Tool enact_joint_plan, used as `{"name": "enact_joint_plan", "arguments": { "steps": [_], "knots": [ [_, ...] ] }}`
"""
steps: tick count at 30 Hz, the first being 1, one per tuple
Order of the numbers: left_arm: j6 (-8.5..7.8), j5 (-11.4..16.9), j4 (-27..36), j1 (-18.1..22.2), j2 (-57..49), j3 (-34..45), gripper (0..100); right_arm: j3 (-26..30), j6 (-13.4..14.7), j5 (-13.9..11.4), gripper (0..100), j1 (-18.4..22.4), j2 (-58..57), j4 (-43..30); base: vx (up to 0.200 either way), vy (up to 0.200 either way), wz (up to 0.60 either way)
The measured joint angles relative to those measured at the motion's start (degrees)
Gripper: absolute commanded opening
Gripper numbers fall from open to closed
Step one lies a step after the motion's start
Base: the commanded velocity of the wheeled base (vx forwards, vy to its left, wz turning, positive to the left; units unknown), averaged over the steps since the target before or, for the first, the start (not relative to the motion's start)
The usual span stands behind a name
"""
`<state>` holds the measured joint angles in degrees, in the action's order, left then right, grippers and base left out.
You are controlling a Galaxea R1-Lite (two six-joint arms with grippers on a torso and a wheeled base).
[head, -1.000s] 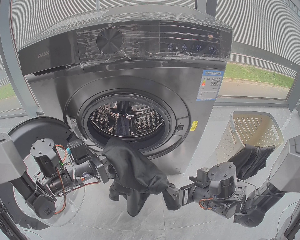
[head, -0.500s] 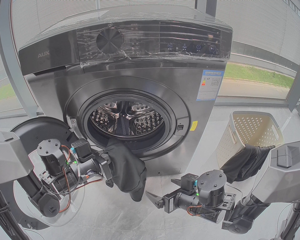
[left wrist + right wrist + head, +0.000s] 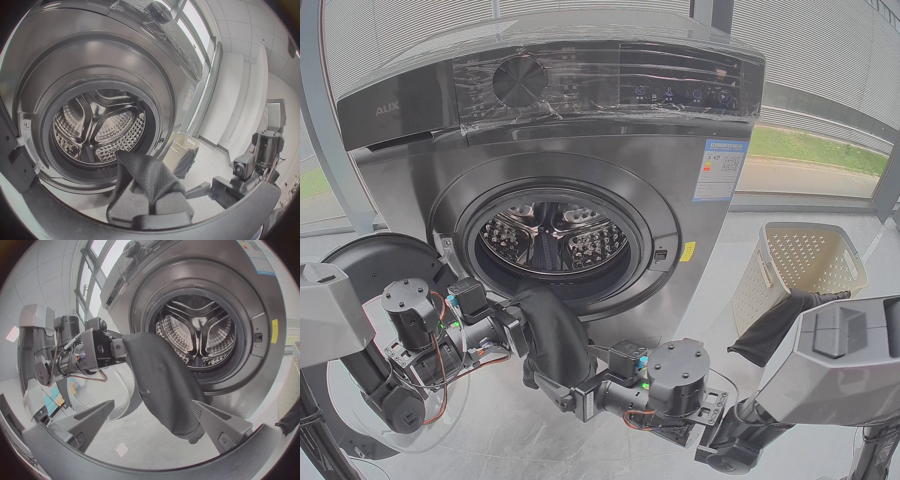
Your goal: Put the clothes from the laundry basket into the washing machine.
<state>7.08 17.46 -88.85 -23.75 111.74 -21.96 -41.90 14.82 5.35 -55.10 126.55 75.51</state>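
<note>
A dark grey washing machine (image 3: pixel 562 156) stands in front of me with its drum (image 3: pixel 550 237) showing bare metal. My left gripper (image 3: pixel 515 325) is shut on a black garment (image 3: pixel 556 337), just below the lower left of the drum opening. The cloth hangs from it towards the floor. In the left wrist view the gripper (image 3: pixel 150 200) pinches a fold of the garment (image 3: pixel 147 175). My right gripper (image 3: pixel 547 384) is open, low at the garment's hanging end. In the right wrist view its fingers (image 3: pixel 93 418) stand either side of the cloth (image 3: pixel 165 383).
The round door (image 3: pixel 369 262) is swung open to the left, behind my left arm. A cream laundry basket (image 3: pixel 800 226) stands on the floor at the right, with another black garment (image 3: pixel 772 328) draped over its rim. The floor is grey tile.
My right gripper let go of the garment, opened, and moved left under it. The cloth, earlier stretched between both grippers, now hangs from the left one, which stayed nearly still.
</note>
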Motion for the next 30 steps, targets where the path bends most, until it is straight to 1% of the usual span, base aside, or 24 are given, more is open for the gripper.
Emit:
{"name": "enact_joint_plan", "arguments": {
  "steps": [6, 11, 16, 21, 23, 24, 30],
  "knots": [
    [0.00, -0.55, 0.00, -0.06, 0.11, -0.39, 0, -5.69, -0.16, 0.26, 100, 0.20, 5.50, -0.43, 0.000, 0.000, 0.00],
    [0.05, -0.60, 0.00, -0.09, 0.11, -0.52, 0, -8.75, -1.28, 0.63, 100, 0.91, 9.12, -0.51, 0.000, 0.000, 0.00],
    [0.06, -0.55, 0.00, -0.12, 0.09, -0.54, 0, -12.29, -2.34, 2.22, 100, 2.13, 12.07, -0.57, 0.000, 0.000, 0.00],
    [0.09, -0.52, 0.02, -0.15, 0.04, -0.45, 0, -15.21, -2.51, 3.90, 100, 3.01, 13.78, -1.19, 0.000, 0.000, 0.00],
    [0.11, -0.52, 0.00, -0.26, 0.04, -0.45, 0, -15.81, -2.51, 4.14, 100, 3.23, 14.15, -1.23, 0.000, 0.000, 0.00],
    [0.11, -0.51, 0.00, -0.30, 0.06, -0.43, 0, -16.03, -2.51, 4.25, 0, 3.25, 14.35, -1.23, 0.000, 0.000, 0.00],
    [0.09, -0.51, 0.00, -0.23, 0.13, -0.32, 0, -16.18, -2.49, 5.73, 0, 3.29, 14.85, -0.93, 0.000, 0.000, 0.00]
  ]
}}
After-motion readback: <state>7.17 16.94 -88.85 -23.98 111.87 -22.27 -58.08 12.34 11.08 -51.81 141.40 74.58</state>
